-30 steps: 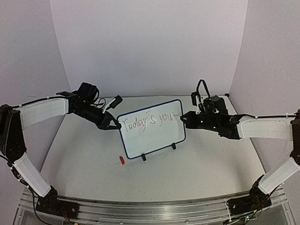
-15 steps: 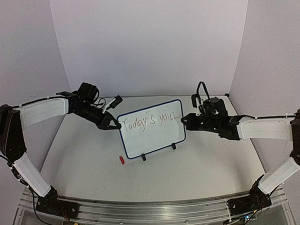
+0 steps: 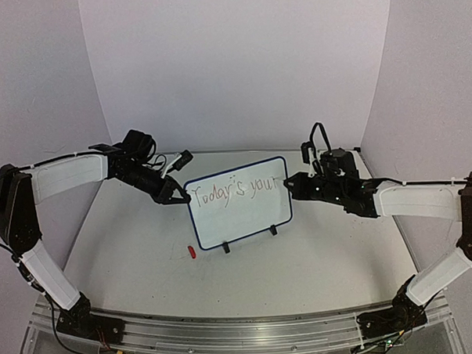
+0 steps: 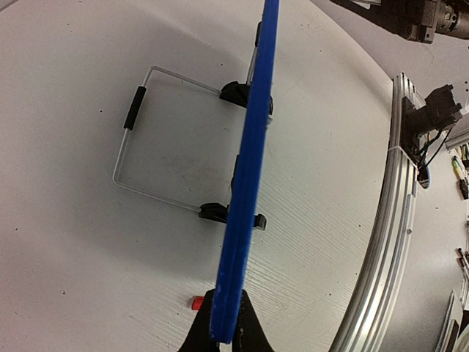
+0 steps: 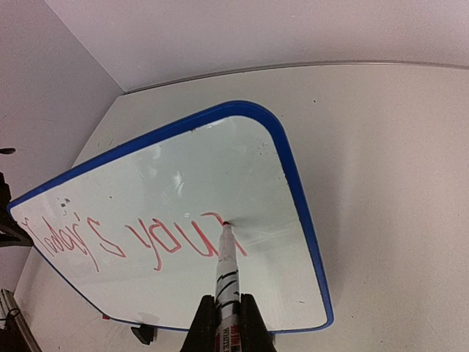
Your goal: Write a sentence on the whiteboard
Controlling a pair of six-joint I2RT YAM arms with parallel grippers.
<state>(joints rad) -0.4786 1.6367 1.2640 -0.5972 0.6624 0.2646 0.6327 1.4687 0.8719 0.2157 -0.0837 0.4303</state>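
A pale grey table (image 3: 122, 260) stands inside plain lilac walls (image 3: 239, 67). On the left, my left gripper (image 3: 182, 198) is pinched onto the left edge of the whiteboard (image 3: 242, 220), its fingers pressed against the blue frame. A small red object (image 3: 191, 252) lies on the table just in front of the board's left corner. The whiteboard stands upright on two black feet mid-table, facing my bases. The sentence (image 3: 235, 190) reads "Today's your" along the top. On the right, my right gripper (image 3: 291, 188) clamps a marker (image 5: 227, 275), whose tip touches the board at the last letter.
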